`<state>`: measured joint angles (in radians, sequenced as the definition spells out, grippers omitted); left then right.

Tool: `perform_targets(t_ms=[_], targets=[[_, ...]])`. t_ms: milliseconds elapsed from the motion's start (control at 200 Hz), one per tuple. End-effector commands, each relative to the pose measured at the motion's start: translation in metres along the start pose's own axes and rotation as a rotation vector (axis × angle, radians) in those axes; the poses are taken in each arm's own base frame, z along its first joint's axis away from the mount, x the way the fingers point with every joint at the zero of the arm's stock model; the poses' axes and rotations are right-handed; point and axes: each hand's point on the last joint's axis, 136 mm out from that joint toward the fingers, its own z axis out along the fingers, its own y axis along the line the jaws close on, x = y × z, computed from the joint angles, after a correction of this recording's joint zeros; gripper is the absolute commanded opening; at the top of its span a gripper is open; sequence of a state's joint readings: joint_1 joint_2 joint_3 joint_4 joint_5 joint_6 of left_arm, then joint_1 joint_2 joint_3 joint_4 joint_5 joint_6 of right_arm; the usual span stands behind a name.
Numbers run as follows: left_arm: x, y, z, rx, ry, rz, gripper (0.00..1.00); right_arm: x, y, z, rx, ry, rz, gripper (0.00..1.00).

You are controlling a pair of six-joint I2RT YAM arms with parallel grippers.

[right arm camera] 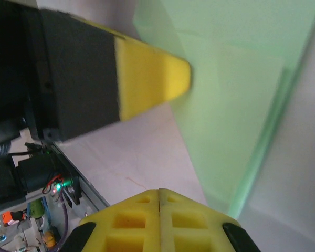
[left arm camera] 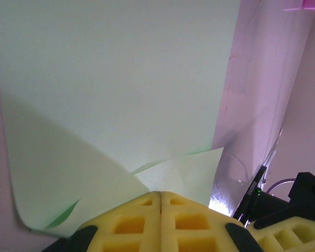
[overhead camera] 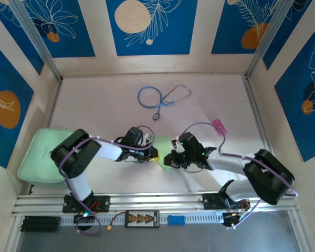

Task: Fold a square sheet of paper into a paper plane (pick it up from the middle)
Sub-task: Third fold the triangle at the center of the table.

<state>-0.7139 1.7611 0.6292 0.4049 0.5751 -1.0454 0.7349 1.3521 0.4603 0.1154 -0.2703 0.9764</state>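
here, white table (overhead camera: 110, 100), blue floral walls (overhead camera: 149, 26); left gripper (left arm camera: 160, 193), right gripper (right arm camera: 159, 190) close together, green sheet (left arm camera: 115, 84) between.

robot arms: two, left arm (overhead camera: 81, 155) and right arm (overhead camera: 265, 178)
grippers: two, left gripper (overhead camera: 153, 153) and right gripper (overhead camera: 169, 160)
square sheet of paper (left arm camera: 121, 94): one
blue stethoscope (overhead camera: 163, 100): one
mint-green pad (overhead camera: 39, 157): one
pink item (overhead camera: 219, 125): one
small blue block (overhead camera: 176, 219) on the front rail: one

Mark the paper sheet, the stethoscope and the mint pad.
square sheet of paper (left arm camera: 115, 79): left wrist view, flat middle.
stethoscope (overhead camera: 163, 100): top view, tubing junction.
mint-green pad (overhead camera: 38, 157): top view, bare middle.
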Motion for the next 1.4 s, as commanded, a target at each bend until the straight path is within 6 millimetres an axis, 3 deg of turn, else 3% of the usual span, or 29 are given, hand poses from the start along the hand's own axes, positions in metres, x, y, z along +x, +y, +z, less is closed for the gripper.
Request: perform_targets(t_ms=[0, 130, 230, 380, 565, 710, 875, 965, 1155, 1395], targets=[[0.011, 0.03, 0.002, -0.103, 0.019, -0.046, 0.0, -0.007, 0.009, 0.008, -0.014, 0.014, 0.01, 0.05], [0.012, 0.03, 0.002, -0.103, 0.022, -0.047, 0.0, -0.012, 0.015, 0.017, -0.01, 0.023, 0.009, 0.04], [0.011, 0.029, 0.001, -0.101, 0.018, -0.045, 0.0, -0.012, 0.008, 0.026, 0.016, 0.045, 0.025, 0.04], [0.009, 0.025, 0.0, -0.095, 0.017, -0.034, 0.0, 0.001, -0.027, 0.035, 0.104, 0.074, 0.1, 0.03], [0.004, 0.013, -0.003, -0.088, 0.011, 0.009, 0.0, 0.026, -0.065, 0.034, 0.143, 0.073, 0.197, 0.02], [-0.002, -0.008, -0.008, -0.051, -0.002, 0.067, 0.01, 0.026, -0.064, 0.034, 0.141, 0.075, 0.192, 0.02], [-0.002, -0.017, -0.016, -0.058, -0.012, 0.085, 0.05, 0.025, -0.064, 0.035, 0.155, 0.076, 0.196, 0.01], [0.003, -0.014, -0.014, -0.059, 0.0, 0.07, 0.0, 0.025, -0.064, 0.035, 0.158, 0.077, 0.198, 0.01], [0.007, -0.006, -0.002, -0.048, 0.022, 0.051, 0.0, 0.026, -0.066, 0.036, 0.164, 0.082, 0.199, 0.01], [-0.003, 0.029, -0.003, -0.129, -0.002, 0.017, 0.0, 0.029, -0.07, 0.034, 0.178, 0.091, 0.203, 0.01]])
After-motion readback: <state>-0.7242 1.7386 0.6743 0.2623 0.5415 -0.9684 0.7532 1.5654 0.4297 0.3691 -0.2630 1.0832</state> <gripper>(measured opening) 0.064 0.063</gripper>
